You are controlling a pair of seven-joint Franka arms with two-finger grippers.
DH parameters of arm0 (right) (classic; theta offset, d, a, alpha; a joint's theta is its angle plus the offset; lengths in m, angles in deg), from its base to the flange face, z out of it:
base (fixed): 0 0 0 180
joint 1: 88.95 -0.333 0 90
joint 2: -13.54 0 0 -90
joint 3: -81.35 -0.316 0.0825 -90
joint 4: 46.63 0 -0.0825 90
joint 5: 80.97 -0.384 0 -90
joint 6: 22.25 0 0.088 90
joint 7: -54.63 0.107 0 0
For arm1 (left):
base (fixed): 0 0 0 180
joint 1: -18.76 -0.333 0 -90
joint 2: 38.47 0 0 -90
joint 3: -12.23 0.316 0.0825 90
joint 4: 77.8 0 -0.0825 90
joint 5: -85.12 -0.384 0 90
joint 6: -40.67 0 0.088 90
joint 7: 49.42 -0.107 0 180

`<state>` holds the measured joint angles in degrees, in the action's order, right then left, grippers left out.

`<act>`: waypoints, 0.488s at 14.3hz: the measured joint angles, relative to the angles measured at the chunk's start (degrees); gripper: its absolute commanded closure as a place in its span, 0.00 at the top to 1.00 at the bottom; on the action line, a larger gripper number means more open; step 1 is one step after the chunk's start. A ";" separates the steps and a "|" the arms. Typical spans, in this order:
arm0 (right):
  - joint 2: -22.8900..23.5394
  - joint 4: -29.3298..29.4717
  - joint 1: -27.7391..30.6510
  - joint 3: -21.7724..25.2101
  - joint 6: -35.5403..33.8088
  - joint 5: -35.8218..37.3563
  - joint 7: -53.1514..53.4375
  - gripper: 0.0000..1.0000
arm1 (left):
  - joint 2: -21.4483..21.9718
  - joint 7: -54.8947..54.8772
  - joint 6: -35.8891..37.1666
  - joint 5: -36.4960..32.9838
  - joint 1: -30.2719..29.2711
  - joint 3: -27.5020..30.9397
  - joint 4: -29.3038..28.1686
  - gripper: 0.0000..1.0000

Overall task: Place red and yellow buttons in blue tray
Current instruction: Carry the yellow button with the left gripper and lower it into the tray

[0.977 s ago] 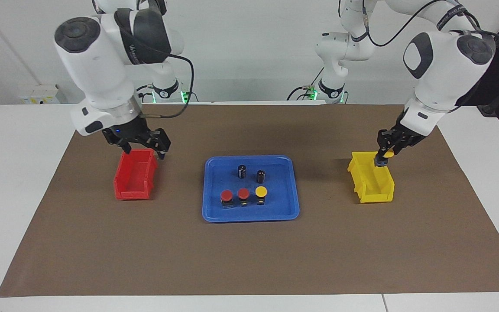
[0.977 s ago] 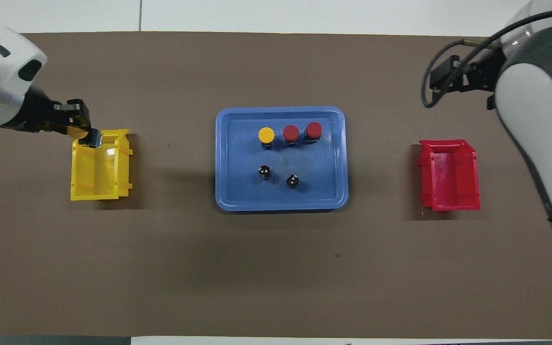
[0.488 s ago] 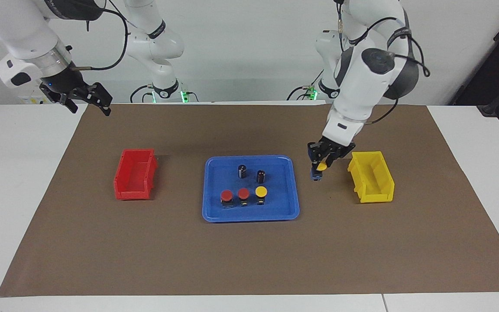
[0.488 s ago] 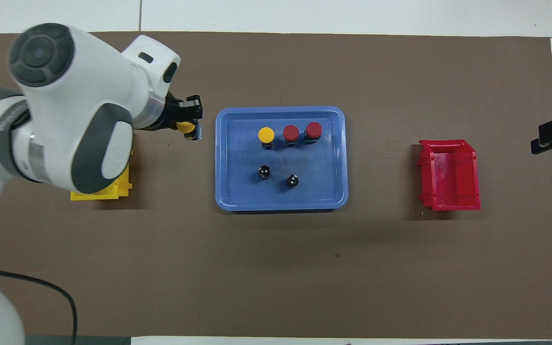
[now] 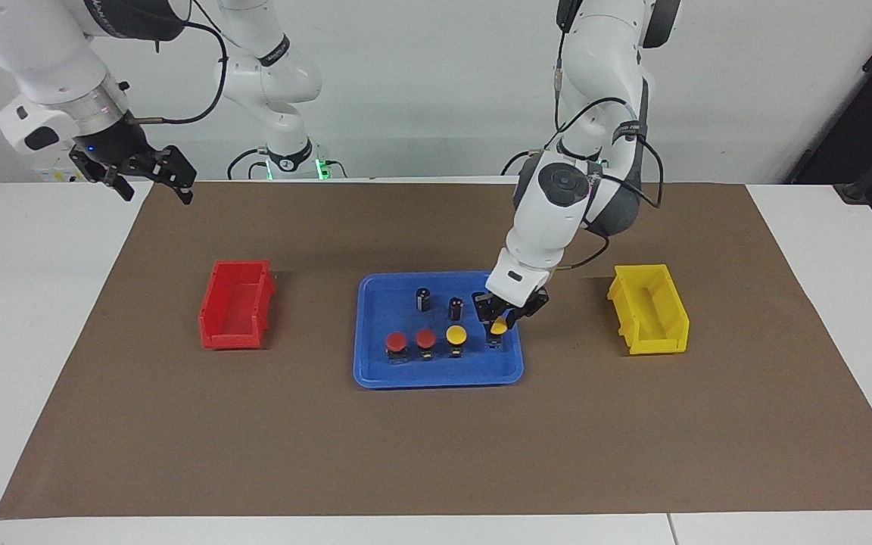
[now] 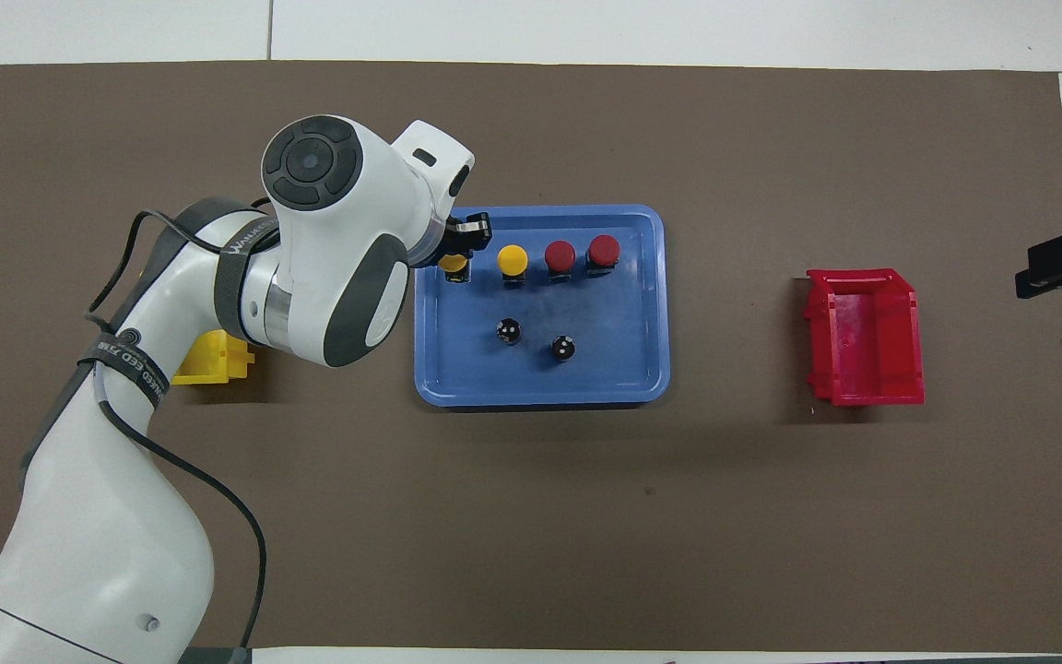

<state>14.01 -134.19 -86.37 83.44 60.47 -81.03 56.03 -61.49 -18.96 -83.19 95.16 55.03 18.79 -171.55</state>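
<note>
Your left tool [image 5: 498, 325] is clamped on a yellow button [image 5: 499, 327] and hangs low over the blue tray [image 5: 375, 371], at the end of the row toward the left arm's end of the counter. Two red buttons [image 5: 410, 341] and another yellow one [image 5: 456, 334] already stand in that row. Lower it straight down until the black base sits flat, keeping clear of the neighbouring yellow cap, then let go. The two dark cylinders [image 5: 439, 301] stand nearer the robots, out of your way. The right tool [image 5: 150, 172] waits spread apart, high over the counter's corner. A brown mat [image 5: 436, 454] covers the white counter [image 5: 20, 303]; the red bin [image 5: 235, 304] and yellow bin [image 5: 649, 309] sit either side of the tray.
</note>
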 measured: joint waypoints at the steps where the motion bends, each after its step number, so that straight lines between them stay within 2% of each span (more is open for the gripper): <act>1: -0.03 -0.04 0.00 0.00 -0.01 0.07 -0.02 1.00 | -0.18 0.00 -0.21 0.03 0.05 0.00 0.00 0.02; 7: -0.41 -0.47 -0.09 0.17 -2.76 0.29 -0.02 1.00 | -1.83 0.00 -1.74 0.14 0.08 0.03 0.00 0.02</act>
<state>13.60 -134.65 -86.46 83.61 57.71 -80.74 56.00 -63.31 -18.97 -84.93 95.30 55.11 18.83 -171.55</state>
